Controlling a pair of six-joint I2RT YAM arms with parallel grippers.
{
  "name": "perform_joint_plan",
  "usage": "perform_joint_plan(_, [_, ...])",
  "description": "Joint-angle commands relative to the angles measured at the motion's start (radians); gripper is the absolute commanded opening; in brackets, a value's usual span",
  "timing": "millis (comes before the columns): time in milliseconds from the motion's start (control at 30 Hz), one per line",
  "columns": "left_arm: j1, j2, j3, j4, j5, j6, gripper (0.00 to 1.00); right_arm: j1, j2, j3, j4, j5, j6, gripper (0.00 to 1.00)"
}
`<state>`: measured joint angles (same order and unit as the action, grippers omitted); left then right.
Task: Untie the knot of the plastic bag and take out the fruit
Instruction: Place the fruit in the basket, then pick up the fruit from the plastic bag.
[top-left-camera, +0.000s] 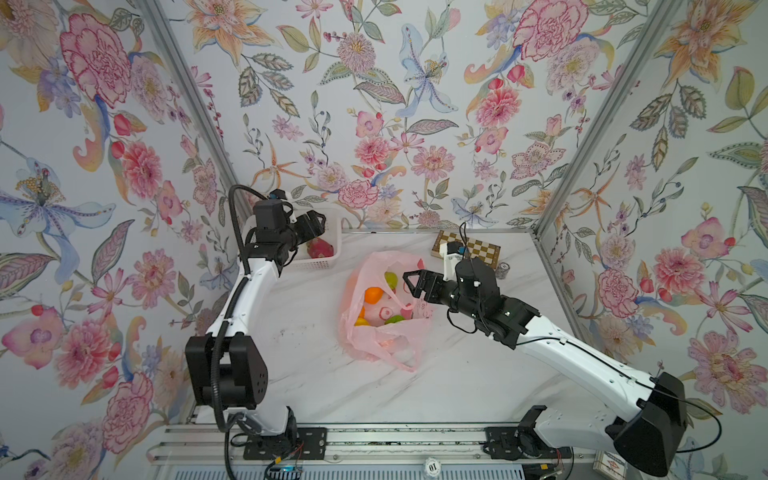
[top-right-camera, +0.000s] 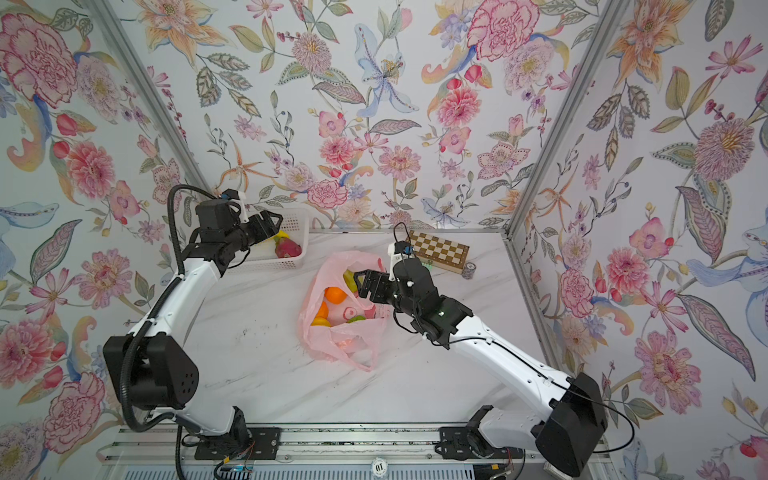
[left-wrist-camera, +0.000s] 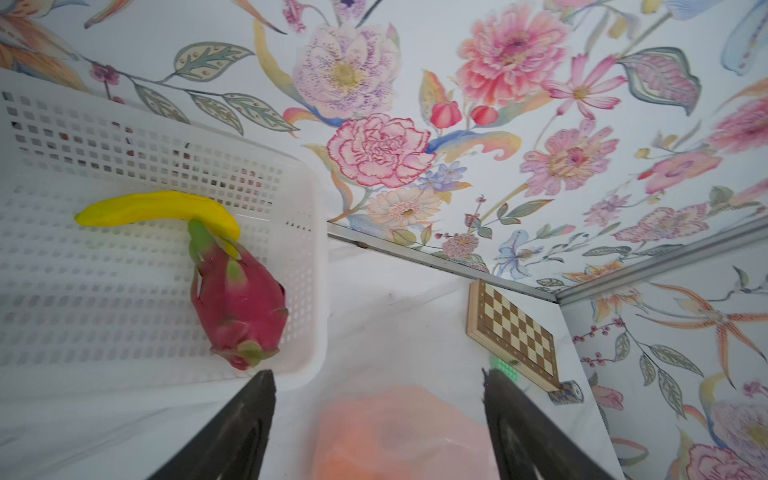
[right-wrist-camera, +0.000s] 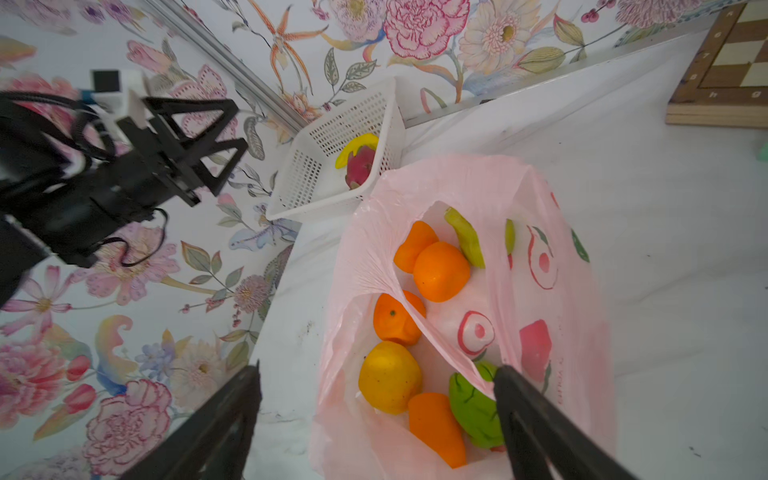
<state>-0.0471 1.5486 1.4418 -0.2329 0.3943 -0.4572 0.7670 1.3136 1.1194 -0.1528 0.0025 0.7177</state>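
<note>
In a top view the plastic bag (top-left-camera: 384, 332) lies open mid-table. Left wrist: left gripper (left-wrist-camera: 376, 374) gapes empty near the dragon fruit (left-wrist-camera: 239, 301) in the basket (left-wrist-camera: 83, 291). Right wrist: right gripper (right-wrist-camera: 376, 368) spread empty above oranges (right-wrist-camera: 440, 270); closing could pinch film and drag the bag.

This looks like a robot test booth in a lab, not a home. The flowered wallpaper (top-left-camera: 374, 83) sits on flat panels between bare metal posts (top-left-camera: 195, 108) and closes the table (top-left-camera: 457, 374) on three sides. At 6 o'clock of the table, a metal rail (top-left-camera: 395, 436) carries a left arm (top-left-camera: 245, 291) and a right arm (top-left-camera: 582, 357), bolted down, with exposed cables (top-left-camera: 233, 216). Props stand there: a basket (top-left-camera: 332, 226) at 11 o'clock and a chessboard (top-left-camera: 473, 249) at 1 o'clock.
</note>
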Motion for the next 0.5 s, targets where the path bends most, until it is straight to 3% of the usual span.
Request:
perform_joint_plan(0, [-0.074,-0.100,-0.081,-0.083,-0.064,0.034,0.78,0.009,0.090,0.064,-0.128,-0.056,-0.084,0.82])
perform_joint_plan(167, [-0.146,-0.225,-0.212,-0.181,-0.139,0.100,0.75,0.019,0.219,0.132,-0.130,-0.145,-0.099,0.71])
perform_joint_plan(467, [-0.259,-0.324,-0.457,-0.213,-0.120,0.088,0.77,0.085,0.374,0.182,-0.143,-0.216,-0.131,0.53])
